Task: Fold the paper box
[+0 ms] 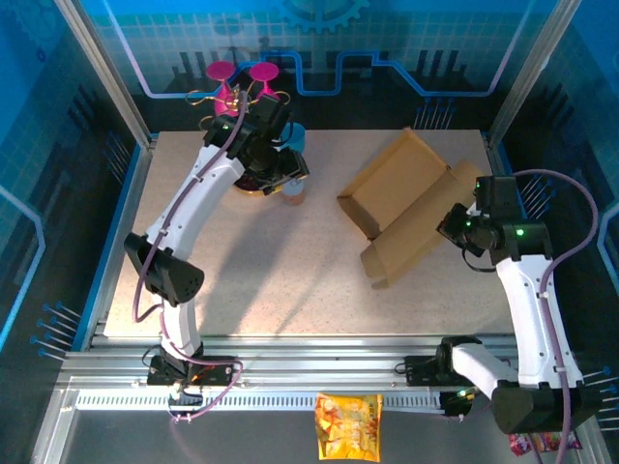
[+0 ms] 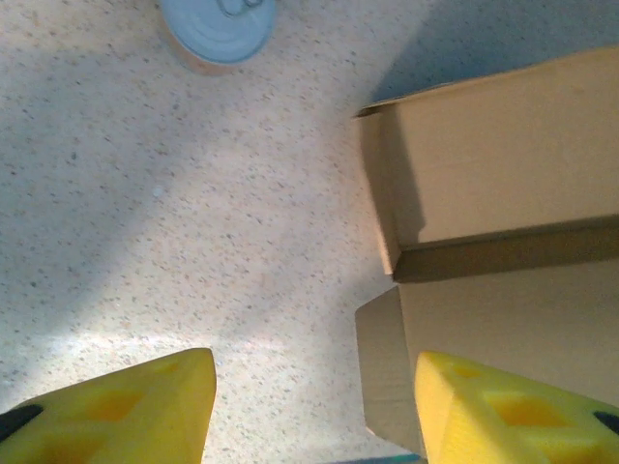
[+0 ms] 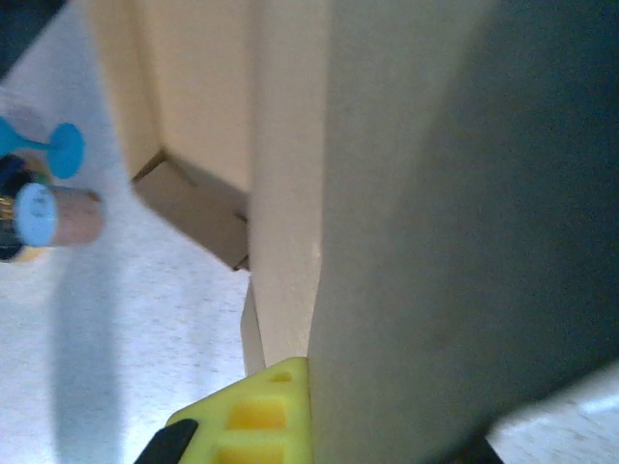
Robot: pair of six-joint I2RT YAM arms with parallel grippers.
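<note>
The paper box (image 1: 406, 208) is plain brown cardboard, lying half folded on the right half of the table, with one wall raised and flaps spread. My right gripper (image 1: 455, 224) is at its right side, shut on a raised cardboard wall (image 3: 290, 193). One yellow finger (image 3: 251, 420) presses against that wall; the other is hidden behind it. My left gripper (image 1: 290, 174) is at the back left, away from the box. It stands open (image 2: 314, 387) over bare table, and the box's corner and side flap (image 2: 387, 358) lie by its right finger (image 2: 503, 416).
A small can with a blue lid (image 1: 293, 193) (image 2: 218, 29) stands just left of the box. Two pink goblets (image 1: 232, 72) and a blue one (image 3: 63, 150) crowd the back left. A yellow snack bag (image 1: 348, 425) lies in front of the rail.
</note>
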